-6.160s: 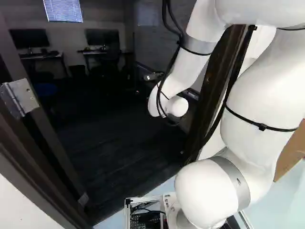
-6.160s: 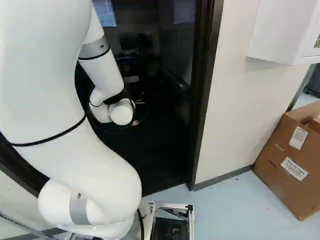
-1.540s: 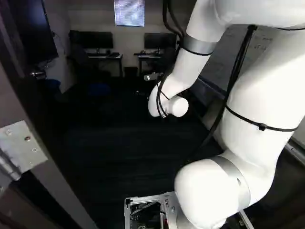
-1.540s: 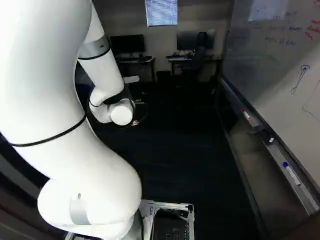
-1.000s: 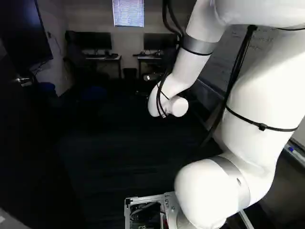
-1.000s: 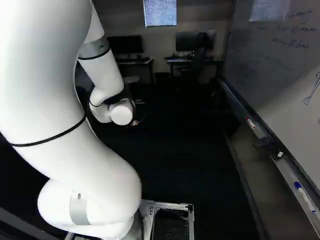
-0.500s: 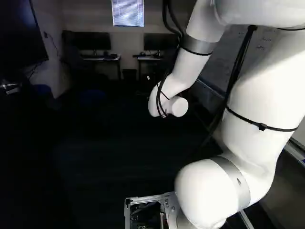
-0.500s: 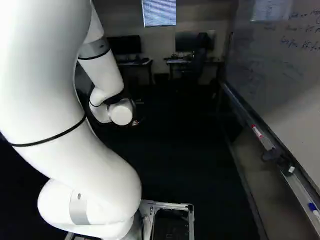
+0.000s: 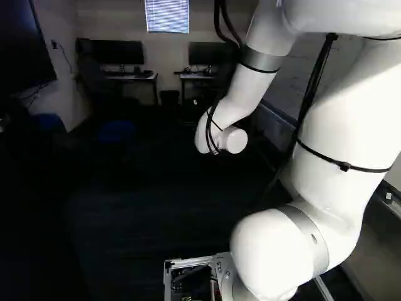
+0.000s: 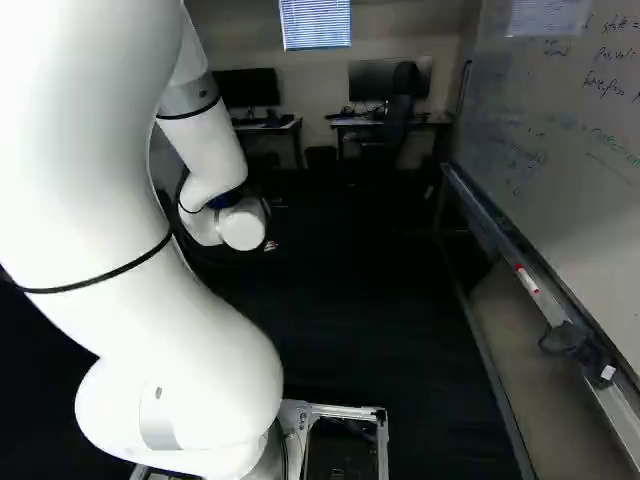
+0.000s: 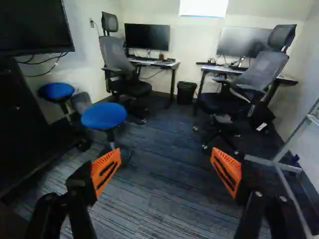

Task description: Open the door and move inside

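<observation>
Gripper (image 11: 165,154): the jaws stand spread wide, with nothing between the orange pads (image 11: 105,169). Below and ahead lies the striped carpet (image 11: 164,196). A blue stool (image 11: 103,116) stands ahead of the gripper; a second blue stool (image 11: 56,90) is near it, beside the wall. Farther ahead, one office chair (image 11: 119,59) stands at a worktop (image 11: 157,63) bearing a monitor (image 11: 147,36). A black bin (image 11: 186,92) sits between this and another worktop (image 11: 285,78), where a second office chair (image 11: 254,74) is placed.

Door (image 9: 22,194): not in view. The room ahead is unobstructed by it.

Arm (image 9: 341,125): bent, wrist section extended forward over the carpet. At the right of the right base view, a whiteboard (image 10: 570,150) carries handwriting; a red-and-white marker (image 10: 528,280) rests on its ledge (image 10: 545,303).
</observation>
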